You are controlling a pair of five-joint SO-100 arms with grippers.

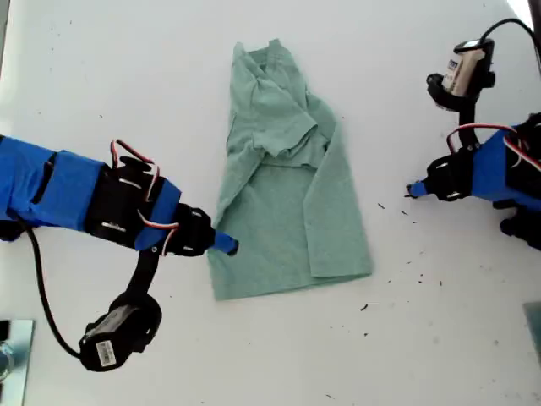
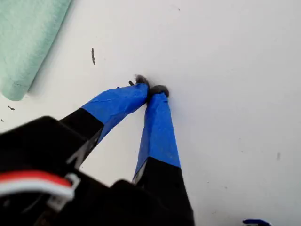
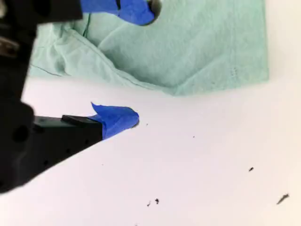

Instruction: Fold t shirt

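well, the t shirt (image 1: 287,194) lies around the middle of the white tabletop (image 1: 127,85), partly folded into a long strip that runs from near the tabletop's far edge toward its near edge in the exterior view. its upper part is bunched, with a sleeve turned across the body, and the lower part lies flat with a straight hem.

my second gripper (image 1: 226,245) comes in from the exterior view's left and sits at the shirt's long edge, near the lower corner. in the second wrist view its jaws are spread (image 3: 136,66): one blue-taped fingertip (image 3: 141,12) hangs over the cloth (image 3: 197,42) and the other (image 3: 122,117) is over bare tabletop, with the shirt's folded edge between them. whether either tip touches the cloth, i cannot tell.

my first gripper (image 1: 414,190) is on the exterior view's right, apart from the shirt with bare tabletop between. its taped fingers are pressed together at the tips (image 2: 150,88), holding nothing, down close to the surface; one corner of the shirt (image 2: 28,37) shows off to one side.

small dark specks (image 1: 365,307) are scattered on the tabletop between the shirt and my first gripper, and one (image 2: 92,55) lies near its tips. a grey metal piece (image 1: 13,355) sits at the exterior view's bottom left corner, too cut off to name.
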